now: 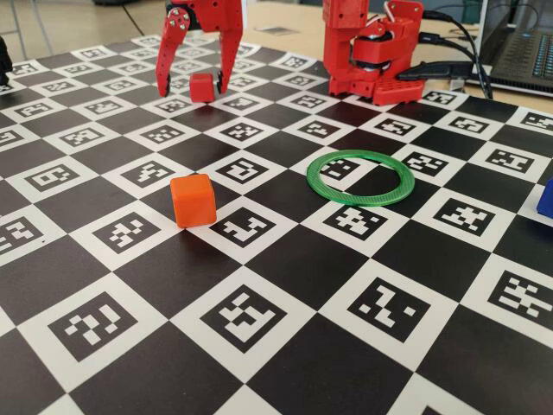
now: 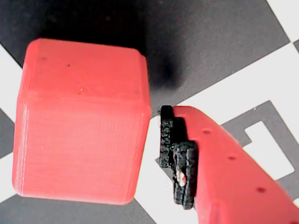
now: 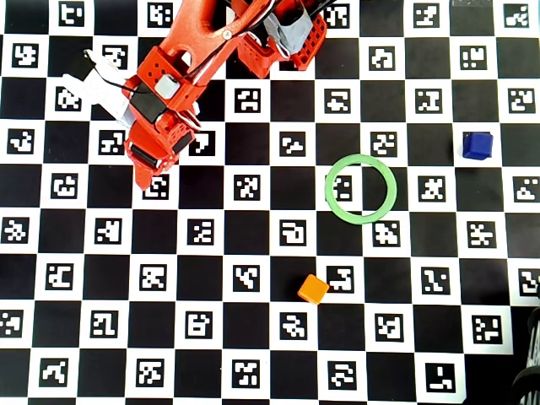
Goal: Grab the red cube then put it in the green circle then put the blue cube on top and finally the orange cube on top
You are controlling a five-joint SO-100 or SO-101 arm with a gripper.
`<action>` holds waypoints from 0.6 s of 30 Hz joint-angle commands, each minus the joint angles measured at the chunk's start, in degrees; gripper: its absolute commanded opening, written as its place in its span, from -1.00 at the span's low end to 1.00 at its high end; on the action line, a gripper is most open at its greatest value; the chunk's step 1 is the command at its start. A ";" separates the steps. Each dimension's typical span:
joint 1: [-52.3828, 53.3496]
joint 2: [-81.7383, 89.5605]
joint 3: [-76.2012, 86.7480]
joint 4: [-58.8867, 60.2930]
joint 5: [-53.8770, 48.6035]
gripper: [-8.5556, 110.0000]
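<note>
The red cube (image 1: pixel 202 86) rests on the board at the far left, between the two spread fingers of my gripper (image 1: pixel 193 90), which is open. The wrist view fills with the red cube (image 2: pixel 81 121). One black finger pad (image 2: pixel 174 149) stands just right of it with a thin gap; the other finger is out of that view. From overhead the gripper (image 3: pixel 150 169) covers the red cube. The green circle (image 1: pixel 360 177) (image 3: pixel 360 187) lies flat and empty at mid-board. The orange cube (image 1: pixel 192 201) (image 3: pixel 313 288) sits nearer the front. The blue cube (image 1: pixel 546 197) (image 3: pixel 477 145) is at the right.
The arm's red base (image 1: pixel 371 52) stands at the back of the checkered marker board (image 1: pixel 285 259). Black cables and a laptop (image 1: pixel 518 43) lie behind it at the far right.
</note>
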 commanded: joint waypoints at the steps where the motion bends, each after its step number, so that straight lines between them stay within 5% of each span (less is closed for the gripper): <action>1: -0.44 3.60 -1.41 -1.05 0.18 -0.42; 9: 0.26 3.60 -1.67 -1.14 0.26 -0.77; 18: 0.62 3.78 -1.85 -0.62 0.35 -0.80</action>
